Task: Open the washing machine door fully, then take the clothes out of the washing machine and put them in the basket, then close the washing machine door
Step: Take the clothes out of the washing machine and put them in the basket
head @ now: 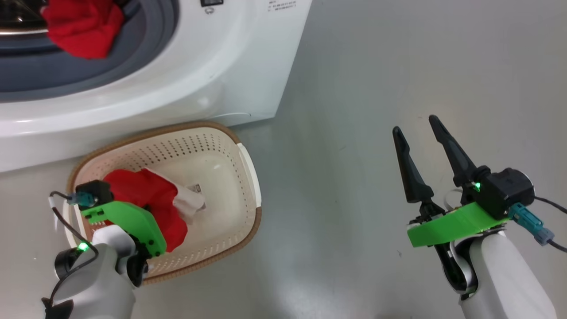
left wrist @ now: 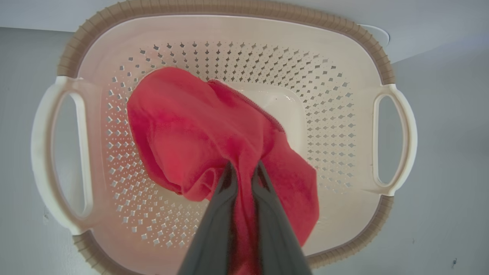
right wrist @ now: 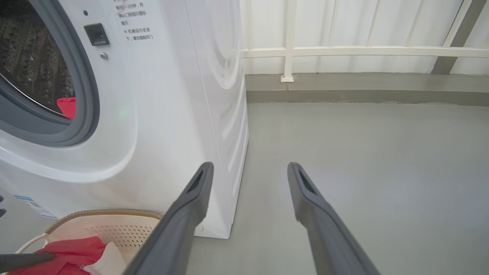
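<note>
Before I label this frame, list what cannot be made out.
Head view: top edge cuts off the washing machine drum; anything behind its red garment is hidden.
Left wrist view: the held red cloth hides part of the basket floor.
Right wrist view: panel print too small.

my fingers [left wrist: 216,233] are dark grey; the clothes [left wrist: 183,130] bright red; the basket [left wrist: 336,72] cream, perforated, brown-rimmed; the washing machine [head: 199,75] white.
</note>
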Motion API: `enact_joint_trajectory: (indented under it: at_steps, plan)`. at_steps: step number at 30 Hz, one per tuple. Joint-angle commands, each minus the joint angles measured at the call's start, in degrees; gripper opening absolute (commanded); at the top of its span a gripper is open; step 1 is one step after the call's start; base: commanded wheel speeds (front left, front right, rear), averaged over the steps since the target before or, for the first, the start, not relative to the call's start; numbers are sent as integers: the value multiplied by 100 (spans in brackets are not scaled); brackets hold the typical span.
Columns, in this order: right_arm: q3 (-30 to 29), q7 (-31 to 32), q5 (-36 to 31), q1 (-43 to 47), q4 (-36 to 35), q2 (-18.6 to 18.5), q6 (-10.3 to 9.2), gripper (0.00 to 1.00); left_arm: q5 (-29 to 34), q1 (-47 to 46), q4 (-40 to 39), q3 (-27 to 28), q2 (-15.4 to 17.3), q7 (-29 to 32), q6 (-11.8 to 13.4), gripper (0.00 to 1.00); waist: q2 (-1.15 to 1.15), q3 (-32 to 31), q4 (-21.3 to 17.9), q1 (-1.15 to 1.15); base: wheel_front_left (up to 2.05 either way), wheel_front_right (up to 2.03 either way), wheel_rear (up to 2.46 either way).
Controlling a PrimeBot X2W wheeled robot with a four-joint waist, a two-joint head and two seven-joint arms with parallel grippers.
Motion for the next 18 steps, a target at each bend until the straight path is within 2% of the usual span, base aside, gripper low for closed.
enact_joint_trajectory:
  at_steps: [1,2,4,6,7,9,10,17,18]
  plan:
    - [138,-36,118,-75,-136,3,35,100,-33,-29,-34,89,253,18,61,1,0,122,-65,0,0,0,0]
    - [147,-36,123,-91,-134,3,35,100,-34,-29,-28,83,266,49,75,0,0,139,-71,0,0,0,0]
    - [167,-36,135,-128,-130,3,35,100,-82,-17,-13,97,294,191,89,15,0,181,-87,0,0,0,0]
    - [174,-36,139,-145,-126,3,35,100,-85,-26,-8,87,309,194,110,23,0,202,-91,0,0,0,0]
    - [176,-36,141,-149,-122,3,35,100,-79,-31,-6,76,313,185,130,29,0,208,-92,0,0,0,0]
    - [175,-36,145,-152,-110,3,35,100,-71,-40,-3,57,314,160,161,50,0,211,-86,0,0,0,0]
    - [171,-36,147,-153,-101,3,35,100,-69,-51,-2,52,313,117,183,100,0,205,-81,0,0,0,0]
    - [116,-36,130,-138,-22,3,35,100,-95,-53,2,25,219,-162,128,100,0,43,5,0,0,0,0]
    - [83,-36,127,-129,9,3,35,100,-114,-28,-21,28,170,-391,71,100,0,-54,52,0,0,0,0]
